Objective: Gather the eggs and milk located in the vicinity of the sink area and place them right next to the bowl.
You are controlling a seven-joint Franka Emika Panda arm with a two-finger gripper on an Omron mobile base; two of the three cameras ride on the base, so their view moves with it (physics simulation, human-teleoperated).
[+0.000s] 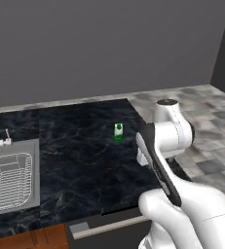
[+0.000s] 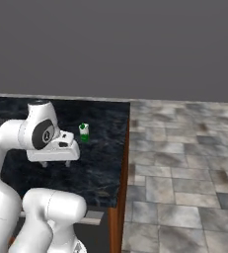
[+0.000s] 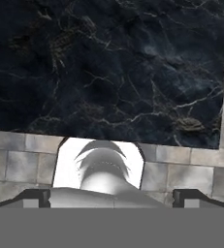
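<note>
The milk (image 1: 118,132) is seen upright and alone on the dark surface (image 1: 80,160), well right of the sink (image 1: 11,180), and is best approached with the end effector (image 2: 56,164), fingers spread wide and empty, lowered squarely around the carton before closing.

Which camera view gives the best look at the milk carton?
The left base view: the milk carton stands upright on the dark counter, unobstructed. The right base view shows it too, about as large, beside the arm. In the hand view I find dark counter and floor tiles.
</note>
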